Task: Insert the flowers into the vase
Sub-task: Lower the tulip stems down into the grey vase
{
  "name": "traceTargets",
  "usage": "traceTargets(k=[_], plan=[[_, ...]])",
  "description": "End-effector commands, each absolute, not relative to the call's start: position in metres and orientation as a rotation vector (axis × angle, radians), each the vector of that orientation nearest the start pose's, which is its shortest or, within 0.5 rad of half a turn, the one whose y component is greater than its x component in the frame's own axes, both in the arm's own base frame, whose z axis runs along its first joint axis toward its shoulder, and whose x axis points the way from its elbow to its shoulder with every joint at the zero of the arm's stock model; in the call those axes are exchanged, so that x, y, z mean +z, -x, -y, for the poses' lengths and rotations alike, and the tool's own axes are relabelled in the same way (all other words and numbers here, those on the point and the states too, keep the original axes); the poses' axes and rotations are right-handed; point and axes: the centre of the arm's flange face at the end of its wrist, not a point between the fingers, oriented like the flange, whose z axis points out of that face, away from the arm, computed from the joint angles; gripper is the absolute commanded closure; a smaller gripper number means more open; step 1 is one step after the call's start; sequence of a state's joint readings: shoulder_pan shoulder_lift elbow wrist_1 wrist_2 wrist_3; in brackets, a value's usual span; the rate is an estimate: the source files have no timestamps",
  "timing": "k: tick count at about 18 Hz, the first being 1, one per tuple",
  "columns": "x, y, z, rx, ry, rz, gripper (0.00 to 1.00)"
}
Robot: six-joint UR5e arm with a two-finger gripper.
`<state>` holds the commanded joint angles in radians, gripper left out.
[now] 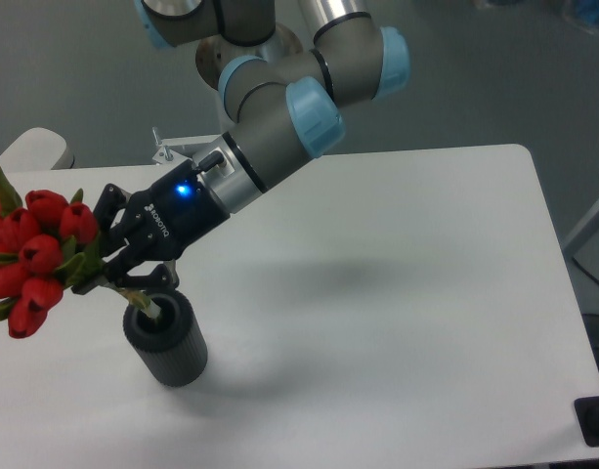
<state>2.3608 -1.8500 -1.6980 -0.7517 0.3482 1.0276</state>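
White worktop (397, 293), matte, rounded corners. Small metal bracket (167, 151) at its back edge. Pale rounded object (30, 149) off the far-left corner. Dark object (597, 420) at the bottom-right edge, partly cut off. Grey floor (514, 68) behind.

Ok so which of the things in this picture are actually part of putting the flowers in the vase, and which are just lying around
Part of the job:
- the flowers, tilted left, stem end at the vase mouth
- the vase, upright on the table
- the gripper, shut on the flowers

Just there:
- the white table
- the metal bracket behind the table's far edge
- the dark object at the right edge
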Motion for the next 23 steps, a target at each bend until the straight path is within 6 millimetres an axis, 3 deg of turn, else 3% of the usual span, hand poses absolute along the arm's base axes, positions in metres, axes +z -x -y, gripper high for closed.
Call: traceTargets(k=[11, 23], plan=[[0.371, 0.254, -0.570, -0.561, 1.880, -0.488, 0.83], [0.344, 0.260, -0.573, -0.594, 1.898, -0.466, 0.80]])
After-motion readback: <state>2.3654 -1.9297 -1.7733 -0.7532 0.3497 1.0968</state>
